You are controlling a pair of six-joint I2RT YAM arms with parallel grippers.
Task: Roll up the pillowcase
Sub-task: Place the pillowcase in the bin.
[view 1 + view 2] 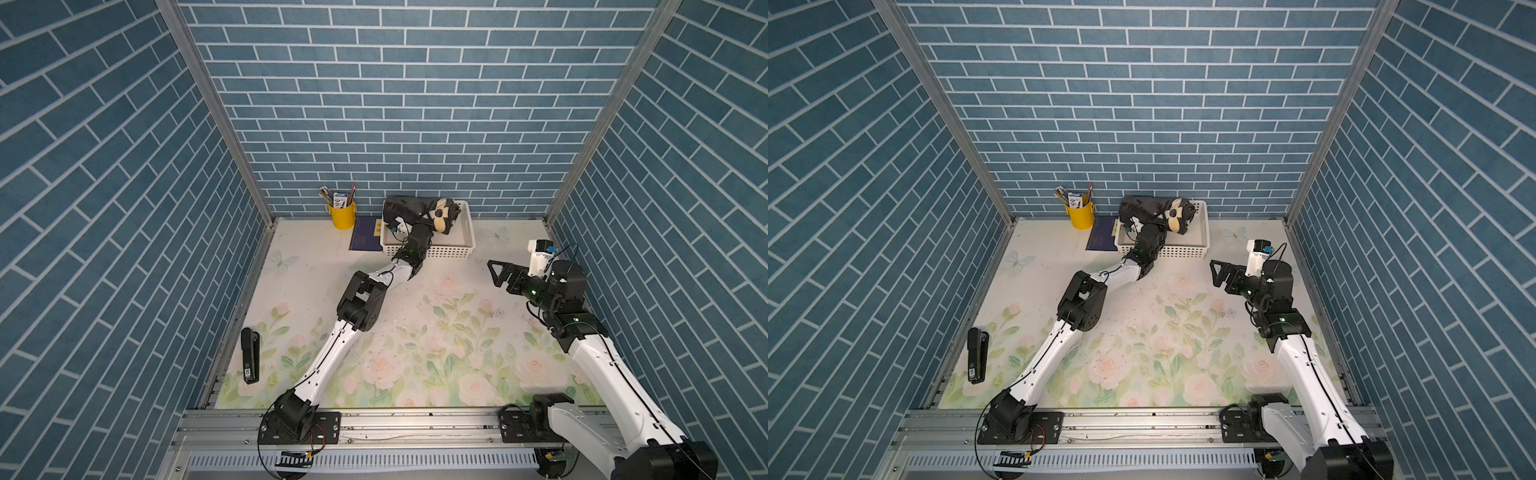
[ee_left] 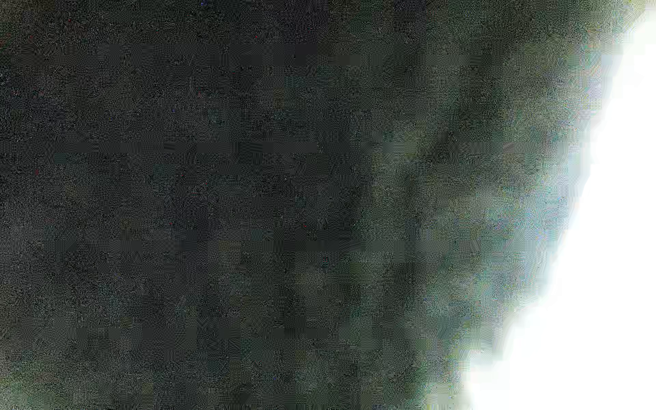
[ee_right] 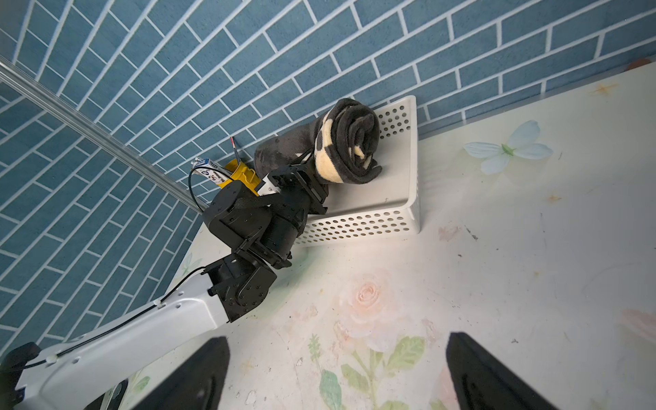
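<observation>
Lying in the perforated white plastic basket, the plush black pillowcase forms a thick spiral roll with cream patches; the left claw pinches its middle, the right claw gapes wide.

**Enclosure, fixed surroundings**

- Back wall, 12 o'clock: blue brick-pattern covering with white joints, courses level.
- Left wall, 9 o'clock: same covering.
- Right wall, 3 o'clock: same covering.
- Corner posts, two: bare aluminium, one at 11 o'clock and one at 1 o'clock, each where a side wall meets the back wall.
- Tabletop: pale cream and glossy, with scattered dark specks. Printed pink roses and green leaves lie toward 6 o'clock. Pale blue butterflies sit at 10 o'clock and 2 o'clock.
- Front rail, 6 o'clock: aluminium, running the full width.
- Slotted strip: just beyond the rail, at the near edge.
- Light: bright and even, with soft shadows.
</observation>
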